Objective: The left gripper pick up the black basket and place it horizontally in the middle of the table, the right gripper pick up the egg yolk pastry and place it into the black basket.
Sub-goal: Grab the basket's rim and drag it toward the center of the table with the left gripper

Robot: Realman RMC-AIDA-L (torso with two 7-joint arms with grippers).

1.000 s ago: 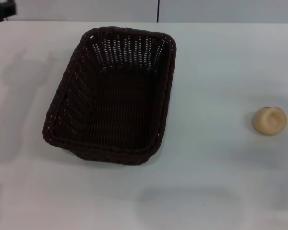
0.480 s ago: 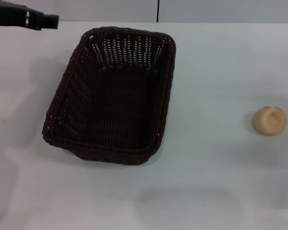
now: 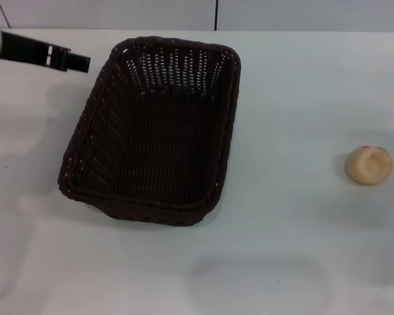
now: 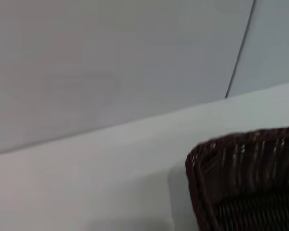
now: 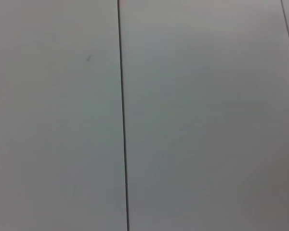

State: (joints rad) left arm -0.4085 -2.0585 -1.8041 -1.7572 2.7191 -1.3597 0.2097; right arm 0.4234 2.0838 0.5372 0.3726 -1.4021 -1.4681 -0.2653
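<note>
The black basket (image 3: 174, 43) stands lengthwise on the white table (image 3: 302, 98), left of centre, and holds nothing. The egg yolk pastry (image 3: 368, 165), a small pale bun with a reddish spot, lies alone far to the right. My left gripper (image 3: 77, 62) reaches in from the far left edge and hovers just outside the basket's far left corner without touching it. In the left wrist view that corner of the basket (image 4: 241, 149) shows above the table (image 4: 86, 183). The right gripper is out of view.
A grey wall with a dark vertical seam (image 3: 216, 14) runs behind the table's far edge. The right wrist view shows only a wall panel seam (image 5: 123, 115).
My left gripper has come in from the top left corner, moving right and slightly down toward the basket's far left corner. Basket and pastry have not moved.
</note>
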